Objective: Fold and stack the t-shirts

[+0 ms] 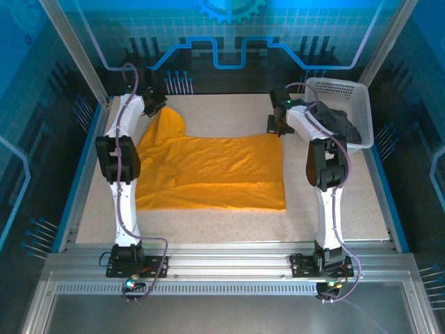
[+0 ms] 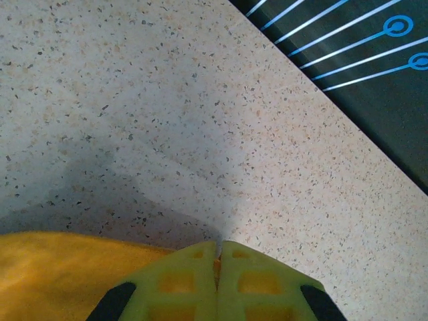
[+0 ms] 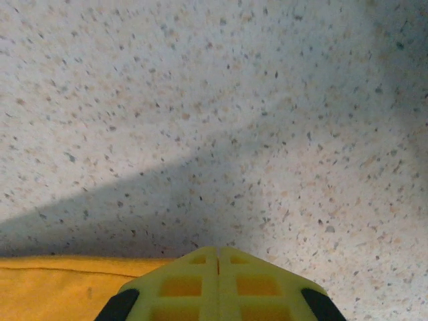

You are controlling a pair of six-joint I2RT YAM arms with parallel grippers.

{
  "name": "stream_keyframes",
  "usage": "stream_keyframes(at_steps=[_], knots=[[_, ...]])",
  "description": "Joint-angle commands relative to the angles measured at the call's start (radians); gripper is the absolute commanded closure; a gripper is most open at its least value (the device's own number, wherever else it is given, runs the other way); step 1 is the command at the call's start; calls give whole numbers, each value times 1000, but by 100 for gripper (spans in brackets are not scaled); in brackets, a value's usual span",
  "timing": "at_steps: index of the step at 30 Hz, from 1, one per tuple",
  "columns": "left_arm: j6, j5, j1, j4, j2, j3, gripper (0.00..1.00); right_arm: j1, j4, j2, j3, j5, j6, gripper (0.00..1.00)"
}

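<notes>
The orange trousers lie spread across the middle of the table (image 1: 341,209), their near part folded into a flat band. At their far left corner the cloth rises to a peak where the left gripper (image 1: 158,106) is clenched on it; the wrist view shows the fingers (image 2: 180,281) pressed together with a sliver of orange between them. The right gripper (image 1: 280,125) sits clenched at the far right corner, cloth running under its fingers (image 3: 180,284); whether it pinches any cannot be told. The grey shirt (image 1: 341,122) lies in the basket (image 1: 341,85) at far right, partly hidden by the right arm.
</notes>
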Motion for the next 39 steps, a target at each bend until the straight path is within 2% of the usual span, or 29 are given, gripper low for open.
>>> stream_keyframes(at_steps=[1, 5, 9, 12, 21, 25, 32, 39], knots=[[58, -6, -7, -9, -85, -68, 100, -6, -24, 0, 0, -34, -59, 100], [79, -64, -8, 4, -219, -244, 100, -1, 26, -62, -73, -67, -105, 100], [85, -172, -8, 13, -438, -510, 100, 9, 79, -139, -173, -86, -133, 100], [76, -208, -4, 19, -608, -716, 100, 15, 96, -194, -243, -85, -133, 100], [-57, -244, 56, 10, -1016, -1210, 100, 39, 116, -357, -476, -65, -75, 100], [-97, -276, 64, -19, -1139, -1317, 100, 52, 115, -412, -586, -74, -54, 100], [-118, -326, 64, -131, -1284, -1385, 100, 68, 118, -488, -733, -54, -38, 100], [-137, -314, 64, -147, -1331, -1463, 100, 88, 119, -515, -778, -56, -39, 100]])
